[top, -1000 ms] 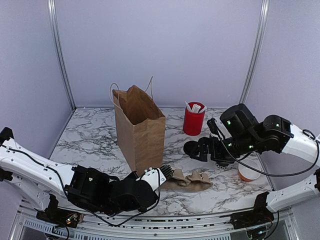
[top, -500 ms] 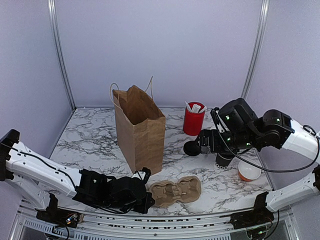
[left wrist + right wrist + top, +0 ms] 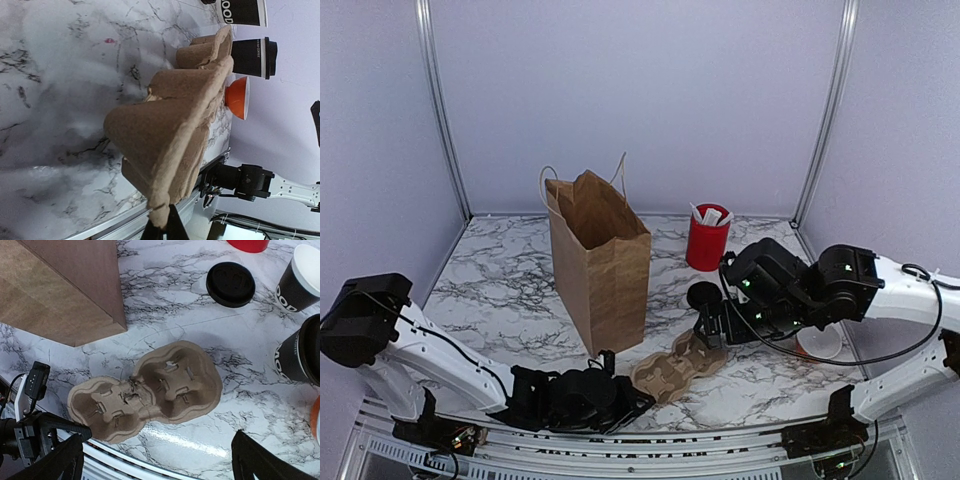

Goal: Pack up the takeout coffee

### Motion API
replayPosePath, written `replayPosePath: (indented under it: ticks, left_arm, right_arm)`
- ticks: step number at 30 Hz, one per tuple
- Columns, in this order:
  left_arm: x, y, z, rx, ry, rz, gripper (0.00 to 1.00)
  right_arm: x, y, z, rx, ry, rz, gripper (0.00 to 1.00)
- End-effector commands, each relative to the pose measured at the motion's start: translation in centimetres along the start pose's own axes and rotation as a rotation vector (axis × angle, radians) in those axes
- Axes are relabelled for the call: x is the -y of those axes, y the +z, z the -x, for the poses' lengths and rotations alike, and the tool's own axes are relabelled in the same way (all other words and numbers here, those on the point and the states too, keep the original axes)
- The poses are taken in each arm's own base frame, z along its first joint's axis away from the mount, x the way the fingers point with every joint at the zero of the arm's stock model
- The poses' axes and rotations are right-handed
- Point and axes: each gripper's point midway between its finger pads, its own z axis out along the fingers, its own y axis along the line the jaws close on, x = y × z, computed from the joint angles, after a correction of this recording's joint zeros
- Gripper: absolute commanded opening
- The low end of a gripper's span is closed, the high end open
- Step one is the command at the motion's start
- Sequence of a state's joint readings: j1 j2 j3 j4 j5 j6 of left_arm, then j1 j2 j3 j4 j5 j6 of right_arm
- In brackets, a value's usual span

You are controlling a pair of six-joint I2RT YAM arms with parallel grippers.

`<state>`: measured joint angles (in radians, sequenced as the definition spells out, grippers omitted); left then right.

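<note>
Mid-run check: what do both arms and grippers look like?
The left arm and right arm have white tubular links, bulky black joint housings and thin black cables looping alongside. Small green lights dot the right arm's black housings. The left gripper and right gripper have black fingers.

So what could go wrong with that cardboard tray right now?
1. The left hand pinches only the thin edge of the cardboard tray, so it could slip out or tear.
2. The tray's far end is close to the lidded cup and the open cup. A shove might tip them over.
</note>
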<state>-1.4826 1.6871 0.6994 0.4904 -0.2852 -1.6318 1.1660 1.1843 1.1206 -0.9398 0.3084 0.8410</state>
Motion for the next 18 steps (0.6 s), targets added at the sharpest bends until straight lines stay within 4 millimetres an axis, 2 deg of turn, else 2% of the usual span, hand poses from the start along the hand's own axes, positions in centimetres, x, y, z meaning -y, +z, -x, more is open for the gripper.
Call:
replayPosePath:
  ticks: [1,4,6,7,9,12,18]
  left_arm:
    - [4.0,1.5,-0.1,-0.003,-0.153,-0.141,0.15]
    - [3.3,1.7,-0.2,-0.004,-0.154,-0.126,0.3]
    - [3.6,1.3,0.2,0.01,-0.136,-0.136,0.42]
    - [3.8,1.0,0.3,0.017,-0.124,-0.141,0.45]
    - [3.8,0.3,0.8,0.035,-0.099,-0.14,0.48]
    - [2.8,-1.1,1.6,0.063,-0.052,-0.106,0.5]
    - [1.2,-4.9,4.3,0.162,0.067,-0.017,0.57]
  right_arm:
    - [-0.1,0.1,-1.2,-0.023,-0.026,0.029,1.0]
    - [0.1,0.3,-1.6,-0.018,-0.062,0.046,1.0]
    - [0.2,0.6,-1.9,-0.014,-0.085,0.054,1.0]
    - [0.1,0.6,-1.9,-0.011,-0.1,0.063,1.0]
    - [-0.1,0.9,-2.0,-0.008,-0.136,0.074,1.0]
    - [-0.4,1.3,-2.0,-0.007,-0.207,0.077,1.0]
    - [-1.9,2.9,-2.4,-0.022,-0.354,0.125,1.0]
